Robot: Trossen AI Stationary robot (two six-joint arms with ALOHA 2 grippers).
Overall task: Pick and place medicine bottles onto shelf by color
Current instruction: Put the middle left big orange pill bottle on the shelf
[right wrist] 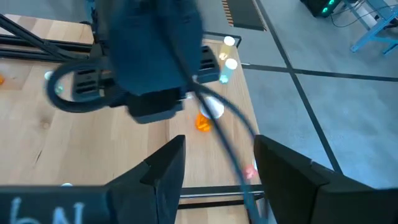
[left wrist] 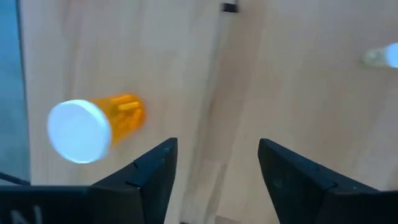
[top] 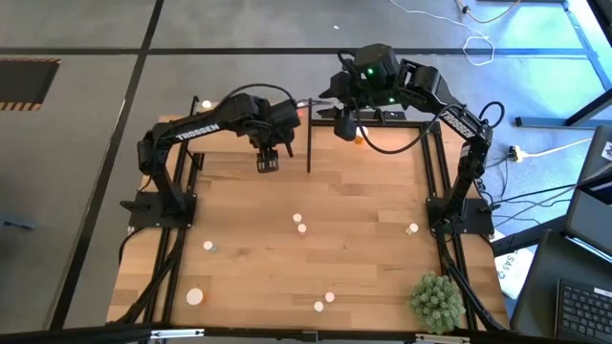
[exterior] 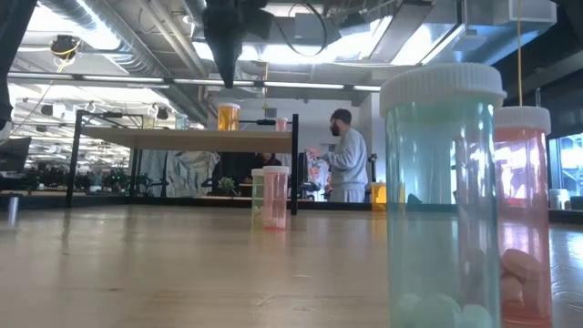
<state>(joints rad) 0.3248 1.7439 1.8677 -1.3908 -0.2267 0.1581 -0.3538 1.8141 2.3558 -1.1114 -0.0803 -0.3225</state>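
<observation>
An orange bottle [left wrist: 118, 115] with a white cap stands upright on the shelf [left wrist: 280, 93], cap end toward the left wrist camera. In the low view a small reddish bottle also stands upright on the shelf [exterior: 182, 138]. On the tabletop [top: 363, 258], a pale green bottle [exterior: 258, 198] and a reddish bottle [exterior: 275, 196] stand upright, touching. Nearest the low camera, a big pale green bottle [exterior: 442, 200] holds pale tablets at its bottom, and a reddish bottle [exterior: 524, 214] just behind it holds pinkish tablets. Other white-capped bottles [top: 300, 223] sit scattered on the tabletop.

The left gripper [left wrist: 214, 165] hangs above the shelf beside the orange bottle, its fingers [left wrist: 155, 171] parted with nothing between them. "TROSSEN" reads along the left arm [top: 196, 134]. The right gripper [right wrist: 214, 165] hovers just past the shelf's right end, fingers apart and holding nothing. A spiky green plant ball [top: 438, 301] sits at the tabletop's near right corner. A person [exterior: 346, 157] stands in the room behind.
</observation>
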